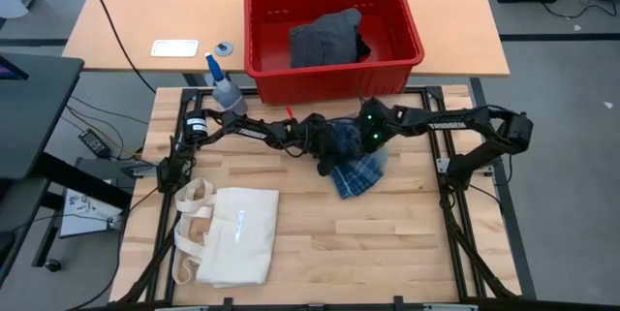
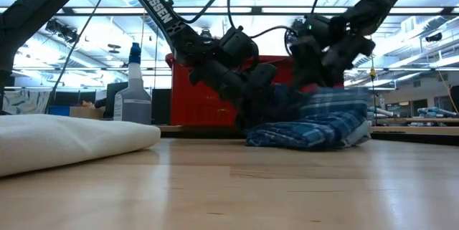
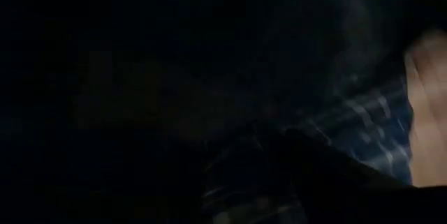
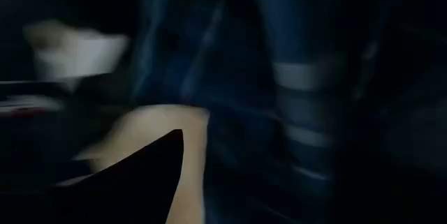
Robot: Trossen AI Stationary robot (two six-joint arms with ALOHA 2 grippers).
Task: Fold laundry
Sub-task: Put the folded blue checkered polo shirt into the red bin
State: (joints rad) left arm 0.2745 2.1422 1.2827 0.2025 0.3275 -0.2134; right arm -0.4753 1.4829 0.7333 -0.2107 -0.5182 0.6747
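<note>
plaid garment: a small, soft blue-and-white plaid garment [image 1: 356, 175] lies bunched on the pale wooden tabletop [image 1: 387, 253], near its middle, toward the far edge; in the low view [image 2: 323, 126] it sits as a rumpled heap resting on the wood.
left pincer: the left pincer [image 1: 325, 151] is down at the plaid heap's left side, pressed into the cloth; its wrist view is almost wholly dark with plaid close up, so though it is about half open, i cannot tell whether it has hold of anything.
right pincer: the right pincer [image 1: 366, 146] is at the heap's far upper edge, just beside the left one; plaid cloth fills its wrist view, and it is open, with no hold on the cloth.
basket: a red plastic rectangular basket [image 1: 262, 30] stands beyond the tabletop's far edge, with a folded dark charcoal garment [image 1: 325, 42] inside.
tote: a cream canvas tote bag with handles [image 1: 232, 238] lies flat at the near left, well apart from the heap.
spray bottle: a clear spray bottle with a blue top [image 1: 223, 88] stands by the far left corner.
</note>
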